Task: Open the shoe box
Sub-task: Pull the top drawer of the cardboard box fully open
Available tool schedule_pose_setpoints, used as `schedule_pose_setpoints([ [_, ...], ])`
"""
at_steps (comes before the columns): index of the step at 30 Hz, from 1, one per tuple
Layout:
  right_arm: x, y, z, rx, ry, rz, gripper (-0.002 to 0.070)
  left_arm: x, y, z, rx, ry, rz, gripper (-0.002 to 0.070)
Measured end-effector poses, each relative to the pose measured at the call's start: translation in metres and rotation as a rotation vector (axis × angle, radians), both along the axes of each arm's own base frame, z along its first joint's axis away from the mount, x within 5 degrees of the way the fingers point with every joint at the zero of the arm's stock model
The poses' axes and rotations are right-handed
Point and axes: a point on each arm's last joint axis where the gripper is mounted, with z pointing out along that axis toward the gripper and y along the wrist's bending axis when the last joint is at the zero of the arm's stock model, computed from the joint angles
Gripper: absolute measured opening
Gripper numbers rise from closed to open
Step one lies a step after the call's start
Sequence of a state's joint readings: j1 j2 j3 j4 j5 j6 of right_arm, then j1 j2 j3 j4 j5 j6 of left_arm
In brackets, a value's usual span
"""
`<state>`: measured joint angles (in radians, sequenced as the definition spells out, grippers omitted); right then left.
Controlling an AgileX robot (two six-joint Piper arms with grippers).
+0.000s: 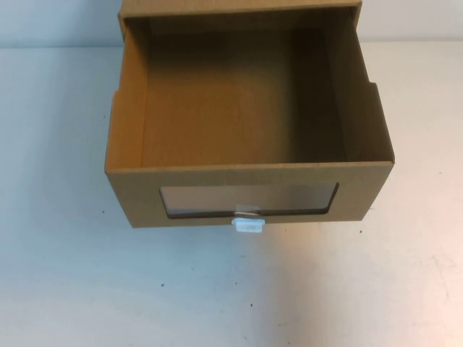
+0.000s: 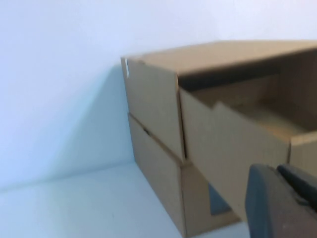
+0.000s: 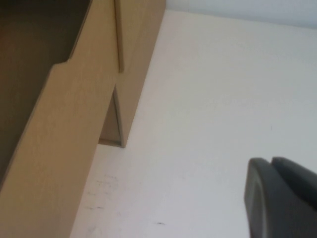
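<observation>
a brown corrugated cardboard shoe box (image 1: 239, 7) stands at the far middle of the white surface (image 1: 72, 282), up against the pale back wall. its sliding drawer (image 1: 249, 175) is drawn well out toward the robot's side, so the high view looks straight down into the bare brown interior. the drawer's front panel has a wide rectangular clear window (image 1: 248, 199), and a small white plastic pull tab (image 1: 248, 225) sits at the middle of the window's lower edge.

in the left wrist view the box's outer sleeve (image 2: 151, 99) rests on a second brown cardboard box (image 2: 158, 181) of the same kind. the drawer's side wall (image 2: 233, 144) juts forward past both. part of a darker window opening shows on the lower box's front.

neither arm appears in the high view. the left pincer (image 2: 280, 201) is a dark grey shape at the edge of its own camera's picture, off to the box's left side, near the drawer but apart from it. i cannot tell whether it is spread or pressed together.

the right pincer (image 3: 275, 198) hangs over bare surface on the box's right side, clear of the drawer's side wall (image 3: 74, 129). it is pressed together and pinches nothing. a few faint dark marks dot the surface near the drawer.
</observation>
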<state>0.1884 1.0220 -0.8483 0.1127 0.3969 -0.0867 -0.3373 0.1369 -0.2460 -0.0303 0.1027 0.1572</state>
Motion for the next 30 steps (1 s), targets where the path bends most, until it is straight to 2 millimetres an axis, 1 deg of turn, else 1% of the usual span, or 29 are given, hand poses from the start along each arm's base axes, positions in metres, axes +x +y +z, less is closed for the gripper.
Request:
schedule_pose_setpoints([
  [6,0.001,0.001,-0.001,0.020,-0.035,-0.003,-0.0013,0.002,-0.001,-0.044,-0.044,0.100,-0.004,-0.0005],
  [10,0.002,0.001,0.001,0.029,-0.053,-0.007,-0.0013,0.005,-0.002,-0.075,-0.023,0.187,0.000,-0.0005],
  [12,0.002,0.001,0.001,0.032,-0.055,-0.007,-0.0013,0.005,-0.002,-0.085,-0.010,0.218,0.001,-0.0005],
  [16,0.002,0.001,0.001,0.055,-0.051,-0.011,-0.0013,0.004,-0.002,-0.094,0.019,0.294,0.003,-0.0005],
  [21,0.002,0.002,0.001,0.077,-0.047,-0.014,-0.0013,0.003,0.000,-0.101,0.039,0.360,0.020,-0.0005],
  [30,0.002,0.004,0.000,0.124,-0.025,-0.019,-0.0013,-0.001,0.009,-0.100,0.007,0.328,0.154,-0.0005],
])
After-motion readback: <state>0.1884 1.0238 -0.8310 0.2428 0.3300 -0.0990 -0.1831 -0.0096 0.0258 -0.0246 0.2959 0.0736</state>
